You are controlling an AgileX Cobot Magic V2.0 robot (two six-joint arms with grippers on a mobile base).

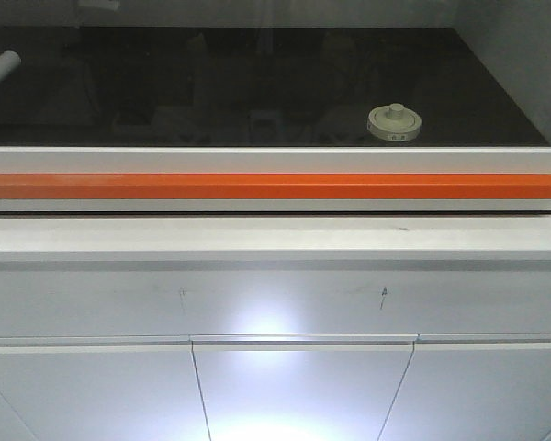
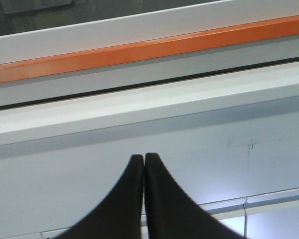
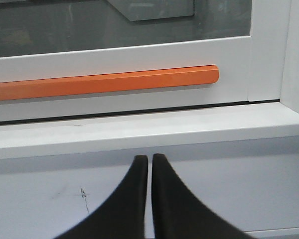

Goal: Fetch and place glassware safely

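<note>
Evidently the lidded glass jar sits upright on the dark surface behind the glass sash, at one o'clock; left gripper and right gripper are closed, empty, right probably nearer.

the lid is cream-white, the bar orange, the frame white, the surface perhaps black.

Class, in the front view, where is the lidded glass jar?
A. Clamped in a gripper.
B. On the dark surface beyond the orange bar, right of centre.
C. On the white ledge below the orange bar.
B: the jar stands on the dark surface, past the orange bar, right of centre.
</note>
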